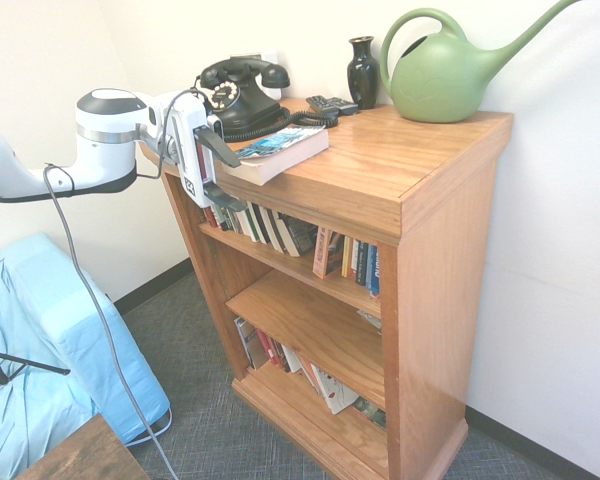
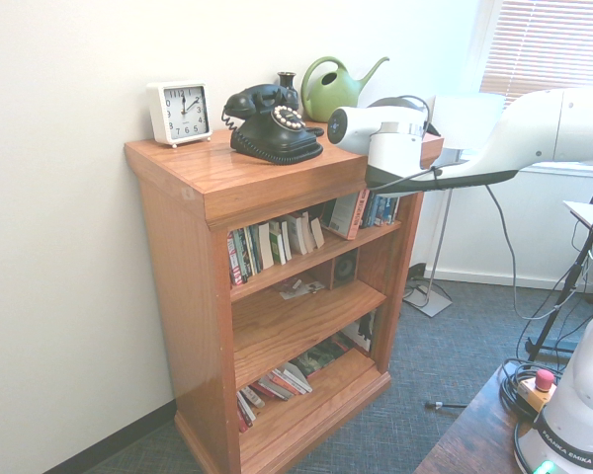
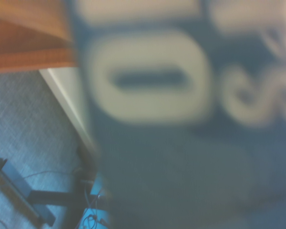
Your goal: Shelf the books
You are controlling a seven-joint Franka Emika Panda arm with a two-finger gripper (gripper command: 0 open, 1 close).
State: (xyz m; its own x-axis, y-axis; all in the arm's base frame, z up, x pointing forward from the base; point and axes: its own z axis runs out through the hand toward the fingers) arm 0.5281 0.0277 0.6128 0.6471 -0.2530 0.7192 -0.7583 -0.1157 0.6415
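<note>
Blue-teal cover, large pale lettering, blurred in the wrist view: the thick paperback [image 1: 277, 155] lies at the front edge of the bookcase top [image 1: 380, 155], one end projecting past it. My gripper [image 1: 238, 183] is at that projecting end, fingers spread wide, one higher and one lower, grasping nothing that I can make out; contact with the book cannot be told.

Beside the paperback, towards the back: black rotary telephone [image 1: 242, 100]. Farther back, dark vase [image 1: 362, 73] and green watering can [image 1: 442, 75]. White clock [image 2: 181, 113] near the opposite end of the top from the can. Upper tier: thin books [image 1: 270, 228], some leaning. Lowest tier: more books [image 1: 330, 388], mostly tilted.
</note>
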